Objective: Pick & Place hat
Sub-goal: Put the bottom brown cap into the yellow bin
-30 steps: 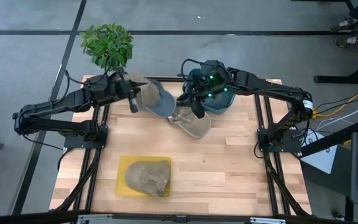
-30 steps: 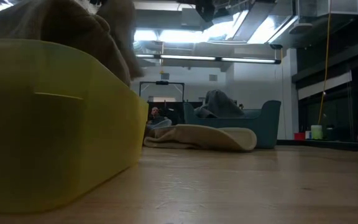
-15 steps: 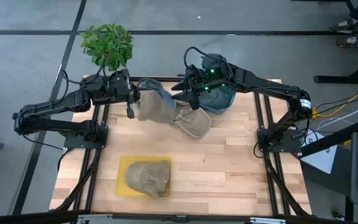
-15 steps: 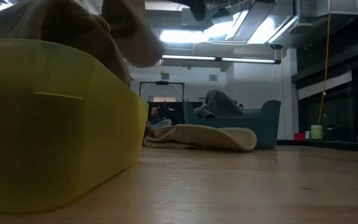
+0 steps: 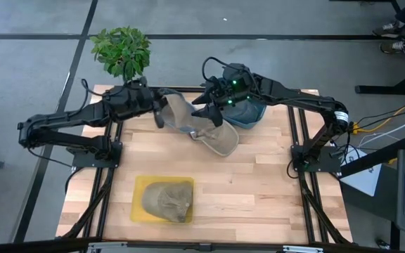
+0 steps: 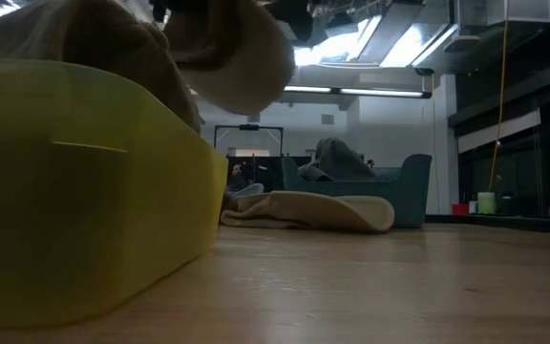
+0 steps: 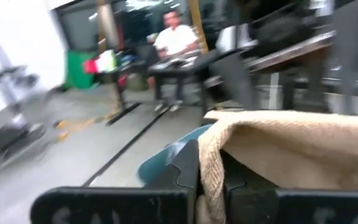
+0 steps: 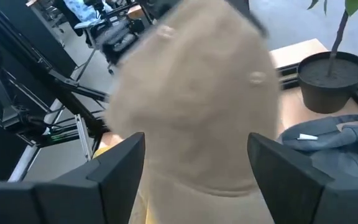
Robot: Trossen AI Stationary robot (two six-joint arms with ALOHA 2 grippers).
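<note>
the left end effector (image 5: 162, 112) is at the back of the bench (image 5: 259, 190), clamped on the edge of a tan hat (image 5: 177, 112) that hangs clear of the wood. the left wrist view shows the tan hat's woven edge (image 7: 278, 149) pinched between the two dark fingers (image 7: 185, 177), with the blue bin beyond it. in the low view the held hat (image 6: 232, 53) hangs above and beyond the tray.

the right end effector (image 5: 208, 112) is just beside the same hat on its other side. in the right wrist view its fingers (image 8: 120, 165) stand apart, with the hat's crown (image 8: 197, 106) filling the gap ahead of them; whether they touch it cannot be told.

a second tan hat (image 5: 218, 140) lies flat on the bench below both end effectors; the low view shows it (image 6: 304, 210) resting on the wood in front of a blue bin (image 6: 399, 191). the blue bin (image 5: 248, 112) sits at the back right of the bench, partly under the right arm, with grey fabric inside.

a yellow tray (image 5: 140, 190) sits at the front left, well apart from the arms, with a third hat (image 5: 167, 200) in it. a potted plant (image 5: 121, 50) stands at the back left corner. a person (image 7: 173, 37) sits in the room beyond.
</note>
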